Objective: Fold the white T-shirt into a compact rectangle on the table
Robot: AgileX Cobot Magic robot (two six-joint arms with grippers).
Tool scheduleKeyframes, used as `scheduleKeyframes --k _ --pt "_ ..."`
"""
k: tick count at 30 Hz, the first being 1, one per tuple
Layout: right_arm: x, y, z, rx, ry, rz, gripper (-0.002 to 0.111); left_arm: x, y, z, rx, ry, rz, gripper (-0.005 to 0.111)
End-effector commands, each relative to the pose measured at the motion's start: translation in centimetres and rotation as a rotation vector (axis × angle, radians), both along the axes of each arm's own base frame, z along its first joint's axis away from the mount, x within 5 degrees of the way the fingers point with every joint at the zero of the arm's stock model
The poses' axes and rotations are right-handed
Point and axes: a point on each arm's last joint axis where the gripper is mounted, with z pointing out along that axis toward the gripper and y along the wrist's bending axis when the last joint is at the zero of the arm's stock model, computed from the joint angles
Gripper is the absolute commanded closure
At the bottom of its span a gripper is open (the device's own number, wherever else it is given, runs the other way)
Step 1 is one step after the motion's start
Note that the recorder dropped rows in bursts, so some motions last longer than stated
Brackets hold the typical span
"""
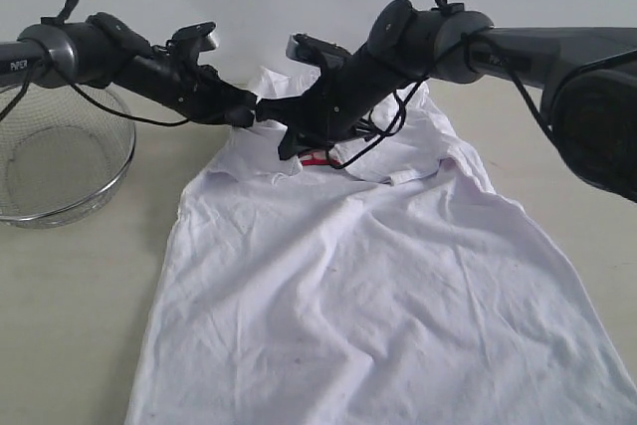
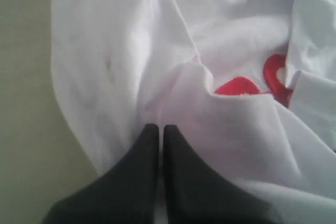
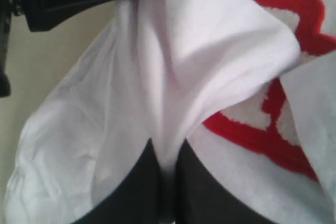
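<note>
Wire basket (image 1: 100, 136) sits off the left side of the white T-shirt (image 1: 378, 306), which lies spread mid-table (image 1: 80, 325). At the shirt's far end, the left gripper (image 2: 156, 127) is pinched on a fold. The right gripper (image 3: 167, 150), just beside it, clamps cloth by the red lettering (image 3: 273, 135). Risk imo: both bites are thin and close together, so pulling could slip or bunch everything. Count: one shirt, one basket, two grippers.
</note>
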Motion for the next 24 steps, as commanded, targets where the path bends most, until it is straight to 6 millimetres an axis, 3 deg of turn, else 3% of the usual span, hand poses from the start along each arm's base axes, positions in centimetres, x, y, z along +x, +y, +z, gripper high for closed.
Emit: scheduleKeyframes --k 1,9,18,21,24 --pt "-0.4 -0.2 0.5 -0.023 0.041 0.007 0.108 0.2 -1.2 -0.2 -0.014 -0.044 0.010 0.102" --pt "-1.9 -0.2 0.3 -0.030 0.200 0.055 0.108 0.5 -0.8 -0.9 0.026 -0.048 0.043 0.102" --pt "-1.2 -1.9 4.1 -0.239 -0.031 0.068 0.108 0.3 -0.8 -1.0 0.038 -0.036 0.035 0.102" --pt "-1.0 -2.3 4.6 -0.280 -0.063 0.070 0.108 0.3 -0.8 -1.0 0.038 -0.034 0.033 0.102" --pt "-1.4 -1.7 4.3 -0.212 -0.010 0.073 0.099 0.3 -0.8 -1.0 0.038 -0.034 0.033 0.102"
